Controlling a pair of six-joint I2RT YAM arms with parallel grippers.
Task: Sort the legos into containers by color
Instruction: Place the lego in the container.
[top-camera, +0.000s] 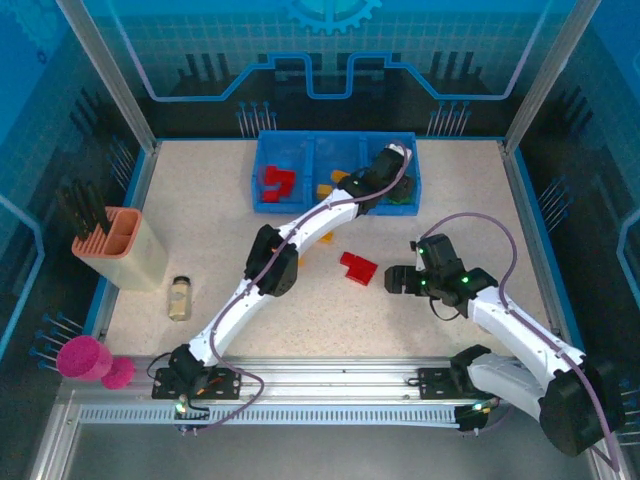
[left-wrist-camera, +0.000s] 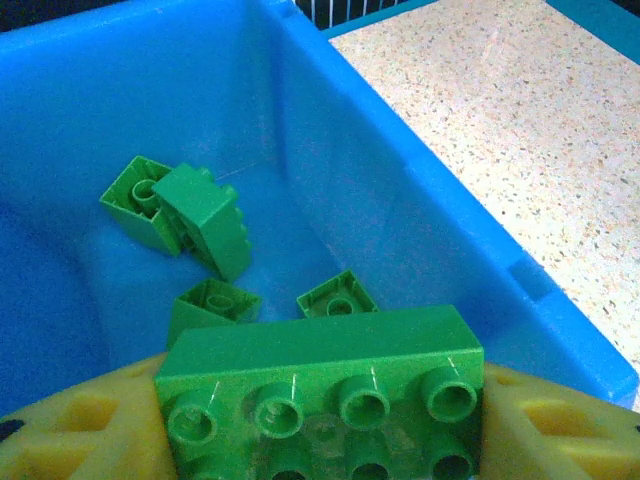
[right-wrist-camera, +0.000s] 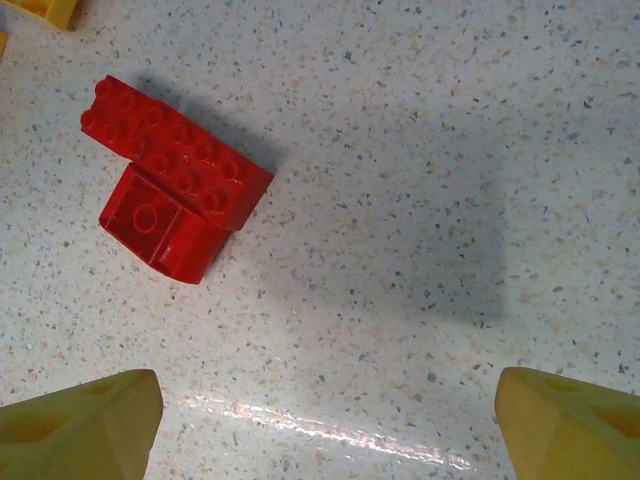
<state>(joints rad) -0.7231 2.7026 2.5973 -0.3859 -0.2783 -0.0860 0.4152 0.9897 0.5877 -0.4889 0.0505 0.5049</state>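
Observation:
My left gripper (top-camera: 392, 165) hangs over the right compartment of the blue tray (top-camera: 262, 165). It is shut on a long green lego (left-wrist-camera: 320, 385), which sits between its yellow fingers (left-wrist-camera: 80, 430). Below it, several green legos (left-wrist-camera: 190, 210) lie on that compartment's floor. The left compartment holds red legos (top-camera: 275, 180) and the middle one yellow-orange legos (top-camera: 330, 183). Two red legos (top-camera: 357, 266) (right-wrist-camera: 175, 180) lie joined on the table. My right gripper (top-camera: 395, 280) (right-wrist-camera: 330, 420) stands open just right of them, with bare table between its fingers.
A yellow lego (right-wrist-camera: 45, 8) lies on the table beyond the red ones, close to the left arm. A peach-orange slotted holder (top-camera: 120, 245), a small jar (top-camera: 180, 297) and a magenta cup (top-camera: 85, 357) stand at the left. The tray's wall (left-wrist-camera: 420, 190) rises beside the left gripper.

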